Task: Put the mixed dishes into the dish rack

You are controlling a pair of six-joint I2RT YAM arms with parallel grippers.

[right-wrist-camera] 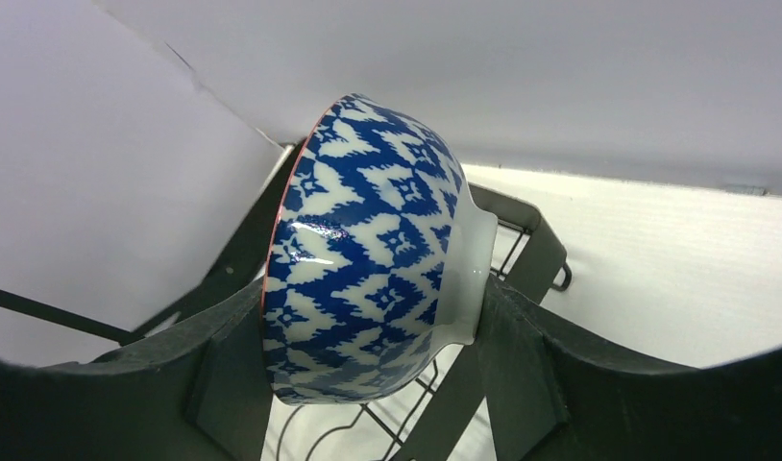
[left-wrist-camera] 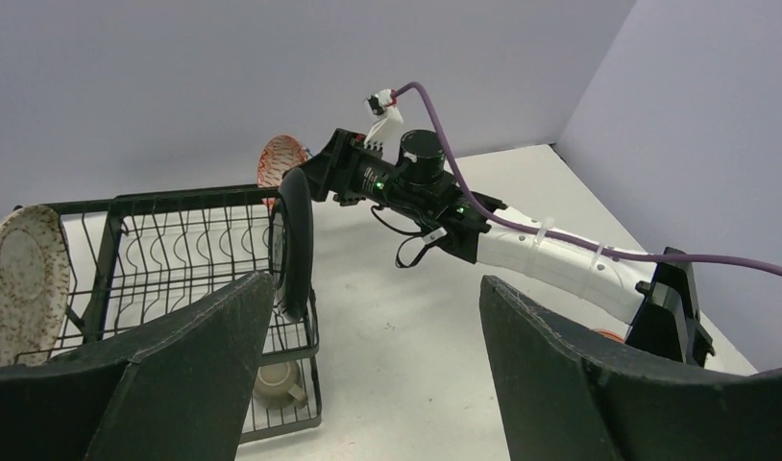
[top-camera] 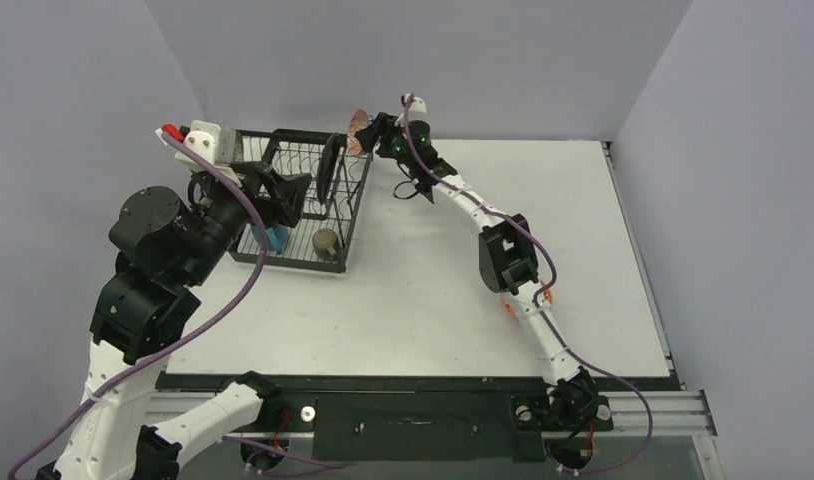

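Right jaws clamped on patterned bowl (right-wrist-camera: 368,259), above dish rack (top-camera: 355,210) corner

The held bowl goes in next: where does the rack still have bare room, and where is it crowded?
Free: the slots between the speckled plate and the black plate. Crowded: the near edge of the rack, with mug, cup and the open left end effector. The table right of it is bare.

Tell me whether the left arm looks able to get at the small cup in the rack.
Probably yes. The left gripper hangs open and empty over the rack, and the cup sits uncovered in its near right corner. The black plate stands farther back, clear of that path.
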